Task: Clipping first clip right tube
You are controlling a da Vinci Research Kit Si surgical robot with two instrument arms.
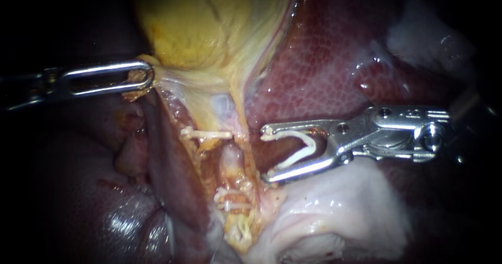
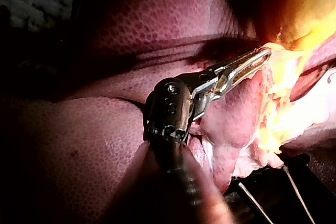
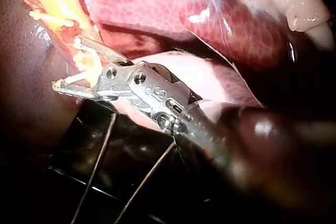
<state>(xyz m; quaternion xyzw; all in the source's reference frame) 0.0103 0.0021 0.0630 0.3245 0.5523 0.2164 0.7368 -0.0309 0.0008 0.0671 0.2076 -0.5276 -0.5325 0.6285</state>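
Endoscope view, clip lying horizontal, mouth leftward

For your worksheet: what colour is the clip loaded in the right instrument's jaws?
White clip; endoscope view.

silver left instrument has slotted jaws; right instrument shows round screws.
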